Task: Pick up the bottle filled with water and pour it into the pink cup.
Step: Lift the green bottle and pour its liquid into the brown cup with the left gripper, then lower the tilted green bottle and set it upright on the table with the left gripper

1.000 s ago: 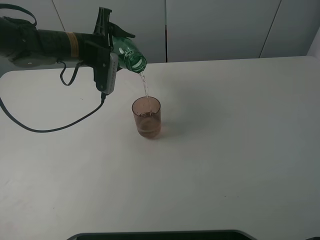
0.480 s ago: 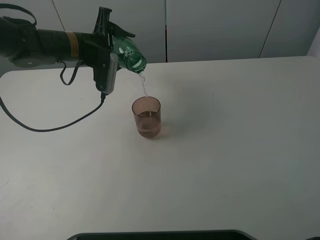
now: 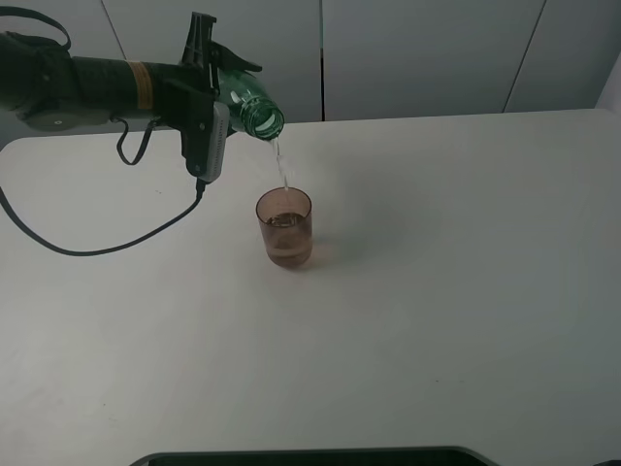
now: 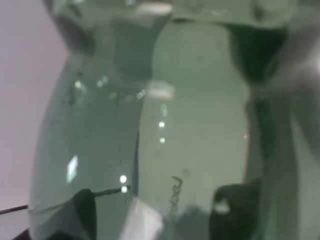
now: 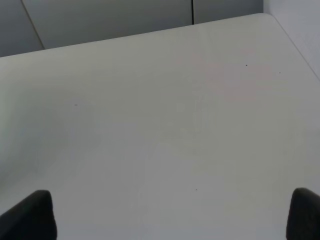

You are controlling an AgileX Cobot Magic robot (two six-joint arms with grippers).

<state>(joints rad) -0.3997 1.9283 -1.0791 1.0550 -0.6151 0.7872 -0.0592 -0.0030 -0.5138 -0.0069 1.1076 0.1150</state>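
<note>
The bottle point(image 3: 250, 107) hangs tipped in the upper left of the exterior high frame, mouth slanting down and to the right. The left gripper point(image 3: 219, 82) is clamped around its green body. A thin thread of water point(image 3: 280, 171) drops from the mouth into the pink cup point(image 3: 284, 227), which stands upright just below, part filled. Bottle, arm and cup sit where they were a second ago, and the stream still runs.

The left wrist view shows mostly the bottle's blurred green wall point(image 4: 150, 125), with dark fingertips at the bottom. The right wrist view shows the right gripper point(image 5: 167, 217) with its dark fingertips wide apart over bare table point(image 5: 165, 115).

A black cable point(image 3: 97, 249) loops above the table left of the cup. The centre and right of the tabletop point(image 3: 456, 291) lie open to the far edge.
</note>
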